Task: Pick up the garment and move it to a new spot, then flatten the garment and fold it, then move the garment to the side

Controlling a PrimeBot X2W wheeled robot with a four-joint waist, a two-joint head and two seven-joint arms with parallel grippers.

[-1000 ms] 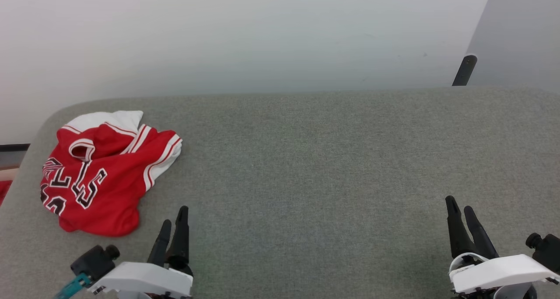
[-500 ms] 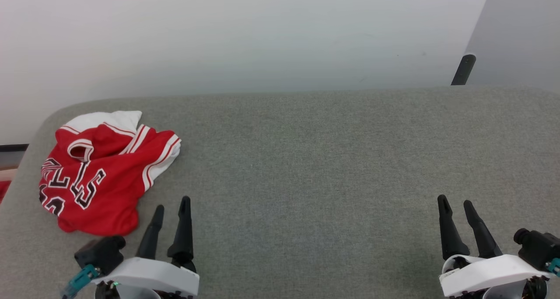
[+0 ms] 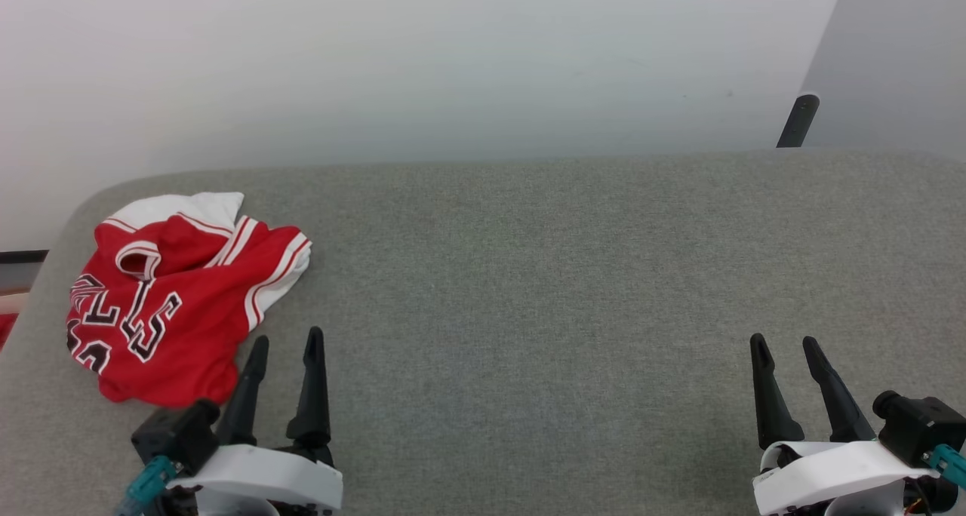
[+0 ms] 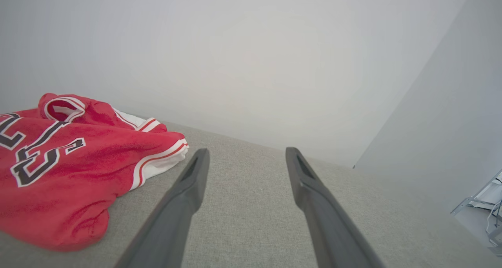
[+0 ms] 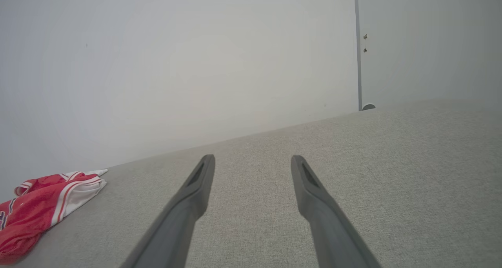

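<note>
The garment (image 3: 170, 297), a red jersey with white sleeves, striped trim and black lettering, lies crumpled near the left end of the grey surface (image 3: 528, 274). My left gripper (image 3: 287, 336) stands open just right of its near corner, empty and apart from the cloth. In the left wrist view the garment (image 4: 62, 162) lies left of the left gripper (image 4: 245, 153). At the lower right of the head view my right gripper (image 3: 783, 341) is open and empty, far from the jersey. Seen from the right wrist, the garment (image 5: 43, 205) lies far left of the right gripper (image 5: 251, 160).
A pale wall (image 3: 453, 63) runs behind the grey surface. A dark post (image 3: 798, 121) stands at the back right beside a grey panel (image 3: 898, 63). A bit of red cloth (image 3: 6, 327) shows beyond the surface's left edge.
Both grippers turned so their fingers now show spread side by side. The left one shifted slightly towards the jersey; the right one edged left. The jersey has not moved.
</note>
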